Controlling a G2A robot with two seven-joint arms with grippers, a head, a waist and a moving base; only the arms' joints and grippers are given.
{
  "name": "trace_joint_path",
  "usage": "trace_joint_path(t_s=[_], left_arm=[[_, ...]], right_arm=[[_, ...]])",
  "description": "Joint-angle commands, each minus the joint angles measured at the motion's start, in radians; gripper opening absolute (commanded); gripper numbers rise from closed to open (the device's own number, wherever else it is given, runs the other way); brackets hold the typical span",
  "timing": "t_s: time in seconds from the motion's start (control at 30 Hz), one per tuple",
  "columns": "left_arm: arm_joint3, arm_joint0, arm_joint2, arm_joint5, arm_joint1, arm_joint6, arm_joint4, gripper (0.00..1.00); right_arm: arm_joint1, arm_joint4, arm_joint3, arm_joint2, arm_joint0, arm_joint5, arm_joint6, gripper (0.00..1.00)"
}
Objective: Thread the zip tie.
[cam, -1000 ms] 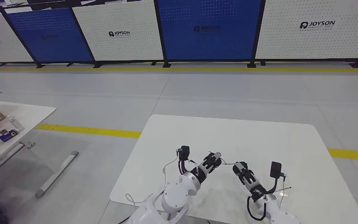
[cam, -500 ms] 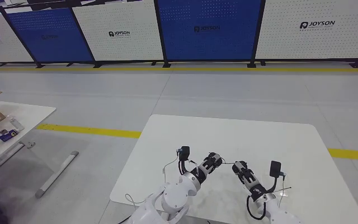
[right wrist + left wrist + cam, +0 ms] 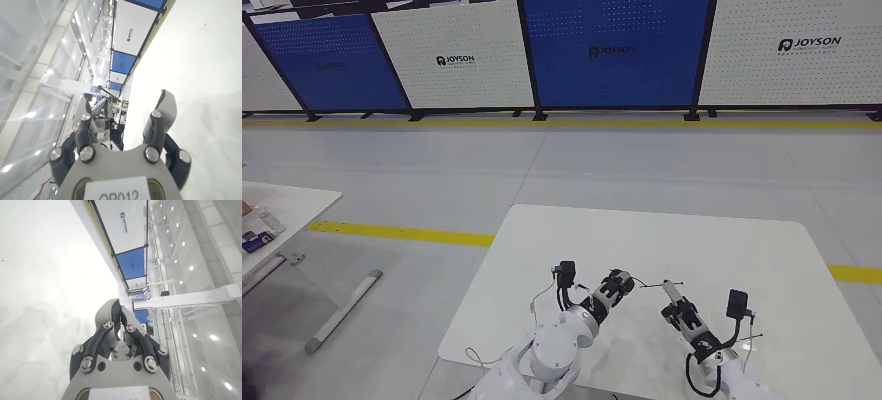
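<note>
Worktop, top view: white worktop (image 3: 542, 240); both arms lie over its near part, tips facing each other.
Left pincer, top view: left pincer (image 3: 619, 282) points across toward the other arm.
Zip tie, top view: thin black zip tie (image 3: 644, 285) sticks out of the left pincer's tip. It runs level toward the right pincer (image 3: 668, 288), and its free end is near that tip. Contact between them cannot be told.
Left pincer, left wrist view: the two pads (image 3: 115, 313) are pressed together, clamped on the tie, and held above the bare worktop.
Right pincer, right wrist view: fingers stand well apart with nothing between them, and the worktop lies beyond.
Left pincer, right wrist view: seen farther off (image 3: 101, 107), past one of the right pincer's fingers.
Zip tie, right wrist view: a dark thin strip with a thicker end (image 3: 108, 92) crosses just beyond the left pincer. It is likely the tie.
</note>
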Motion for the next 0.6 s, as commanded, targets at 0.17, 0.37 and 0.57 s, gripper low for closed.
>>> trace_joint_path(t_s=[0.17,0.37,0.57], left_arm=[[-0.041,0.009,-0.004,0.024,-0.002,0.015,-0.021,0.00],[-0.047,0.013,-0.012,0.019,-0.004,0.022,-0.052,0.00],[-0.103,0.046,-0.044,0.042,-0.015,0.078,-0.227,0.00]], right_arm=[[-0.001,0.002,0.003,-0.007,-0.003,-0.002,0.005,1.00],[0.002,-0.069,0.000,-0.010,0.005,0.008,0.003,1.00],[0.012,-0.245,-0.013,-0.008,0.013,0.012,0.001,1.00]])
